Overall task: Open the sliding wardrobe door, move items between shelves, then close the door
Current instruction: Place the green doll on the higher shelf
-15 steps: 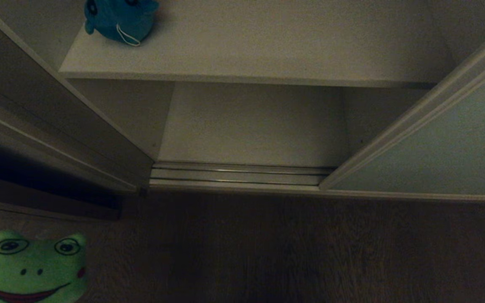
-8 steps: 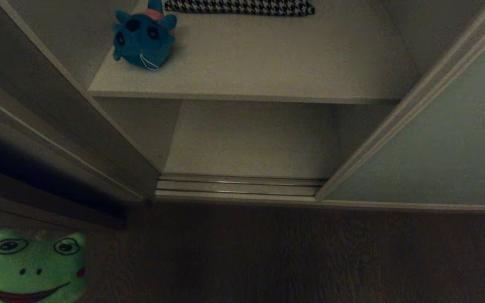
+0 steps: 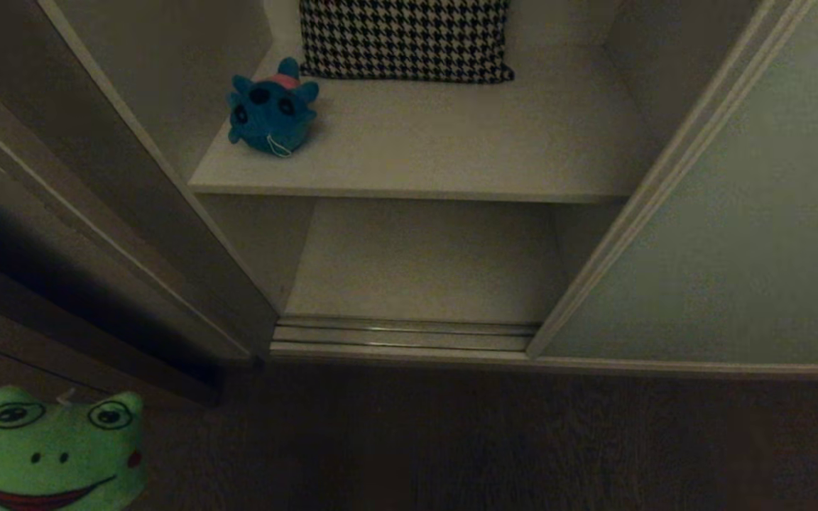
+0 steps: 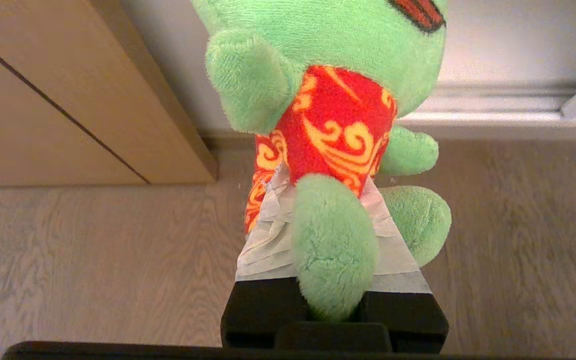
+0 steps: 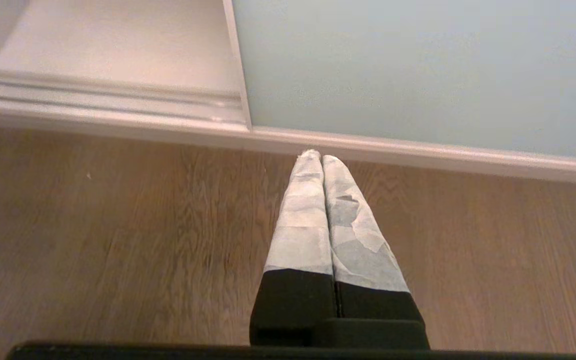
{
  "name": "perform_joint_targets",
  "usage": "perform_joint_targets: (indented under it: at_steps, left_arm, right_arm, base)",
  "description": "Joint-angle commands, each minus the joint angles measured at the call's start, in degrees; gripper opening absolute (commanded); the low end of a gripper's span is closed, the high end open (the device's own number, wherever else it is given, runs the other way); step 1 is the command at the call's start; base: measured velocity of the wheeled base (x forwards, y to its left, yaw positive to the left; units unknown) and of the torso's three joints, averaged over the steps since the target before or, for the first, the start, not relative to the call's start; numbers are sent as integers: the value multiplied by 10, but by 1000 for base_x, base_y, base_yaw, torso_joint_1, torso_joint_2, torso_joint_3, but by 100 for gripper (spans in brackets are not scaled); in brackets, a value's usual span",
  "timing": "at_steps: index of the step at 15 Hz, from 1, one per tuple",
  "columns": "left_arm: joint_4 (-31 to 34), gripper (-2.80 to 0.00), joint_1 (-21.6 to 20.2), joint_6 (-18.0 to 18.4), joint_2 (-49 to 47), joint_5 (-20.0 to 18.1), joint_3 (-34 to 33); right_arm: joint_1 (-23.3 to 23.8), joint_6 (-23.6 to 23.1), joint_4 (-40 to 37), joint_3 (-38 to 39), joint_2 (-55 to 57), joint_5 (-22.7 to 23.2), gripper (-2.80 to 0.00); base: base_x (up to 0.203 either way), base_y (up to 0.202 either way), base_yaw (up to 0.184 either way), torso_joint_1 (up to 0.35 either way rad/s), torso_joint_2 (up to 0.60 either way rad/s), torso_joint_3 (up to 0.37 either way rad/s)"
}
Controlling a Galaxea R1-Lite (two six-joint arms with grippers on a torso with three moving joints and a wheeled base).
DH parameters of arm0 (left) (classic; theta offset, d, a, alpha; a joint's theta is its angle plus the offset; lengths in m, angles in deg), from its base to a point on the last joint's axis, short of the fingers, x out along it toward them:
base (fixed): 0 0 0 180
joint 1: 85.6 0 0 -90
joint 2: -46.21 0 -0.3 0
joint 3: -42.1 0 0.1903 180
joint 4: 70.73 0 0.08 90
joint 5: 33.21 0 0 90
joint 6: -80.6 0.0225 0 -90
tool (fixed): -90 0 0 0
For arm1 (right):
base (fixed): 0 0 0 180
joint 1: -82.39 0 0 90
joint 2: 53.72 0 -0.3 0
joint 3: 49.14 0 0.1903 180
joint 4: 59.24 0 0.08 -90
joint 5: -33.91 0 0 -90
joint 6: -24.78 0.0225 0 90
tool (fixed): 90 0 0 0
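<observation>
The sliding wardrobe door, a pale grey-green panel, stands slid to the right, leaving the wardrobe open. A teal-blue plush toy sits at the left of the upper white shelf. The lower shelf beneath it is bare. My left gripper is shut on the green frog at its red-clad body, held over the floor. The frog's face shows at the head view's lower left. My right gripper is shut on nothing, low over the floor before the door.
A black-and-white houndstooth cushion leans at the back of the upper shelf. A ribbed metal floor track runs along the opening. A dark wooden side frame borders the left. Wooden floor lies in front.
The camera has risen, so the whole wardrobe has slid down the picture. The cushion has come into view behind the blue toy. The frog stays held at the lower left.
</observation>
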Motion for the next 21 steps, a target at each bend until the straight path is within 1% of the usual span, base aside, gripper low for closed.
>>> perform_joint_targets:
  at_steps: [1, 3, 6, 8, 10, 13, 14, 16, 17, 18, 21]
  left_arm:
    - [0, -280, 0, 0, -2, 0, 0]
    - [0, -280, 0, -2, -2, 0, 0]
    - [-1, -280, 0, -6, -2, 0, 0]
    - [1, -280, 0, -3, -2, 0, 0]
    - [2, -280, 0, 6, -2, 0, 1]
    - [-10, -280, 0, 44, -2, 1, 6]
    - [-16, -280, 0, 50, -2, 0, 22]
    - [-8, -280, 0, 54, -7, -8, 86]
    - [-1, -280, 0, 54, -24, -23, 121]
    - [3, -280, 0, 53, -58, -38, 149]
    - [5, -280, 2, 47, -229, -72, 266]
  right_arm:
    - [0, 0, 0, 0, -2, 0, -280]
    - [0, 0, 0, 0, -2, 0, -280]
    - [0, 0, 0, 0, -2, 0, -280]
    - [0, 0, 0, 0, -2, 0, -280]
    - [0, 0, 0, 0, -2, 0, -280]
    - [0, 0, 0, 0, -2, 0, -280]
    - [0, 0, 0, 0, -2, 0, -280]
    - [0, 0, 0, 0, -2, 0, -280]
    - [0, 0, 0, 0, -2, 0, -280]
    - [0, 0, 0, 0, -2, 0, -280]
    - [0, 0, 0, 0, -2, 0, -280]
  base:
    - [0, 0, 0, 2, -2, 205]
    - [0, 0, 0, -1, 2, 205]
    - [0, 0, 0, 0, -1, 14]
    - [0, 0, 0, 3, 4, 15]
    - [0, 0, 0, 2, 3, 72]
    - [0, 0, 0, 2, 3, 18]
    - [0, 0, 0, 0, 0, 0]
    - [0, 0, 0, 0, 0, 0]
    - [0, 0, 0, 0, 0, 0]
    - [0, 0, 0, 0, 0, 0]
    - [0, 0, 0, 0, 0, 0]
